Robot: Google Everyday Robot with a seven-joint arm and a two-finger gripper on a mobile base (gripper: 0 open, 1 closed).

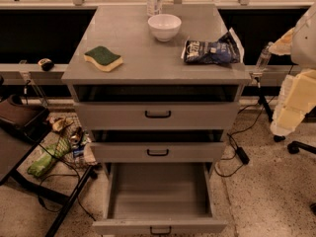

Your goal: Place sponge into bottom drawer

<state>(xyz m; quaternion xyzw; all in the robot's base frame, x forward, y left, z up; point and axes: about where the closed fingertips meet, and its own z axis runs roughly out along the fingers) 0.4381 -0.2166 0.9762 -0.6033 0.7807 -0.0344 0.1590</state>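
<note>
Green-over-yellow wavy sponge [102,58], gripper [290,110] far right

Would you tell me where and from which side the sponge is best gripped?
I'd grip the sponge across its narrow waist, from above: it lies flat, green side up, on the cabinet top, its wavy edges pinched mid-length. The claw hangs at the right edge, away from it.

A lab-like workroom: a grey metal table [133,38] with drawers [158,115] stood on a speckled floor [261,196] amid trailing cables [241,154] and a rolling chair base [296,146], a robot arm [296,98] at right, its gripper in frame
</note>
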